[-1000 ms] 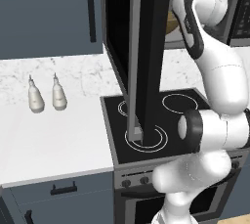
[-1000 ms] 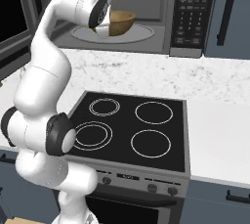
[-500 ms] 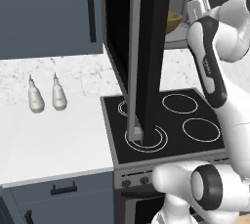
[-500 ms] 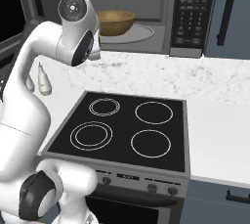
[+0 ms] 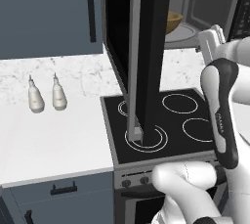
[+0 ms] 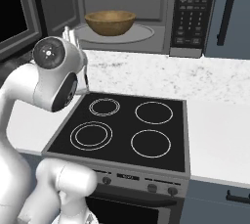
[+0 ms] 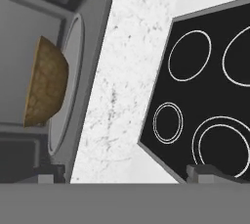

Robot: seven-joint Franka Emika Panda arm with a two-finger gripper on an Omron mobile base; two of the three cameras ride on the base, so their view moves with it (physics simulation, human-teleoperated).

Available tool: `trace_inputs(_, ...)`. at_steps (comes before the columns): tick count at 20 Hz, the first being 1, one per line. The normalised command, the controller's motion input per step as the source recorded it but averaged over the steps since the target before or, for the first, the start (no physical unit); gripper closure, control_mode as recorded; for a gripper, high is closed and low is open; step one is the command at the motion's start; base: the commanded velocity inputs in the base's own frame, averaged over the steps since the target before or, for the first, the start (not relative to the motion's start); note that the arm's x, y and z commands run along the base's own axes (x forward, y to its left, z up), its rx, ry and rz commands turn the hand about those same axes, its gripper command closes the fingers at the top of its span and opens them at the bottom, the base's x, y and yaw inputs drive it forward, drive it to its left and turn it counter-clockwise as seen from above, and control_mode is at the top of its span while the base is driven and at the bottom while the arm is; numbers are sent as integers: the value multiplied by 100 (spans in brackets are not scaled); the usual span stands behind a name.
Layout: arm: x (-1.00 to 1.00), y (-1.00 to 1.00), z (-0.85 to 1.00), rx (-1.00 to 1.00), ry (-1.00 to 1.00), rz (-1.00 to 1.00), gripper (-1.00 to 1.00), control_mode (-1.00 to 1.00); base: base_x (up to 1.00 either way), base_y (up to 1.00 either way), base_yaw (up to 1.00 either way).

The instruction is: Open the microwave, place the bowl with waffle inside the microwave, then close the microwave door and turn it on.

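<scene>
While the door [image 5: 146,56] stands open, bowl [image 6: 110,22] on turntable [image 6: 113,33] inside microwave [image 6: 146,12], gripper [image 7: 129,174] jaws apart, nothing held.

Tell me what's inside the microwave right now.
Inside the microwave, a brown wooden bowl sits on the round turntable, with the door swung open. The bowl's rim hides its contents, so I can't tell if the waffle is in it.

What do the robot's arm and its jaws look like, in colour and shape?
The arm is glossy white, built of rounded, thick segments with dark grey joint bands and a round grey cap with a small centre dot. The jaws end in small light grey tips. No cables show.
</scene>
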Motion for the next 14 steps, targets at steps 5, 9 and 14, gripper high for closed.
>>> trace_inputs(5, -49, -1, -80, -12, 8, -4, -100, -100, 0, 0, 0)
trace_inputs(9, -1, 0, -70, -18, 6, -11, -100, -100, 0, 0, 0)
trace_inputs(14, 1, -1, -51, -19, 1, -14, -100, -100, 0, 0, 0)
